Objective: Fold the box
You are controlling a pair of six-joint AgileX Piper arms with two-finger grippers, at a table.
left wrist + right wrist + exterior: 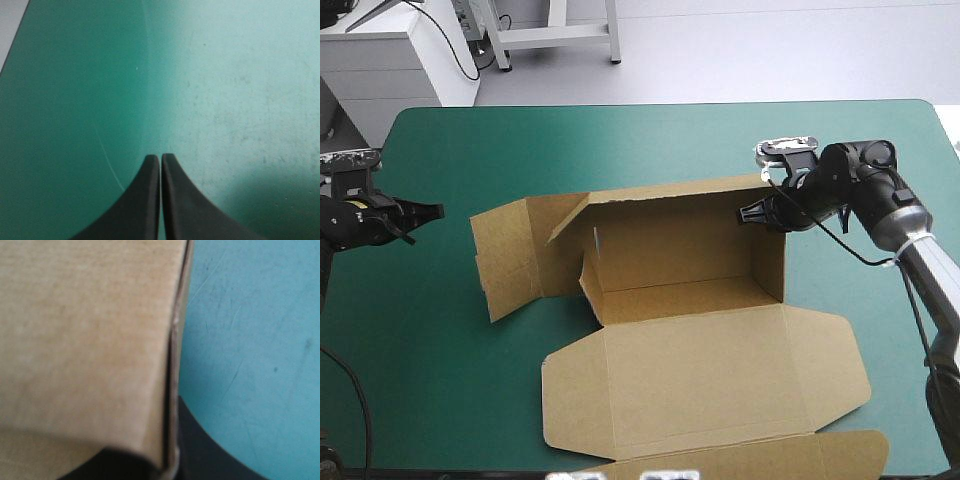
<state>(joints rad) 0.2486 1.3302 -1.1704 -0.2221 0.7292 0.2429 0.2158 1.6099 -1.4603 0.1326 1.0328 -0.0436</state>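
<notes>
A: Box (690,300): where is it, & how will it handle?
B: Mid-table on the cover (430,340), half up. Back wall & right wall (770,262) are raised, left flaps (510,255) lie mostly flat, lid (705,375) is flat toward the near edge. It's thin board, so prob. light. Stiff across panels, bends easily at creases. I'd expect it to slide on the cover if shoved, & edges to crush if pinched hard.
A: Best place to grip?
B: Imo a free edge close to a crease, not mid-panel. Pinch the sheet, steer it round the fold.
A: R gripper (752,213)?
B: At the right wall's far top corner. In the wrist view the board edge runs between its fingers (215,450), which are all but closed on it, so it has the wall pinched.
A: L gripper (425,212)?
B: Well apart from the box, near the table's left edge, over bare cover. Fingers are pressed together, tips meeting. Nothing in them, touching nothing afaict.
</notes>
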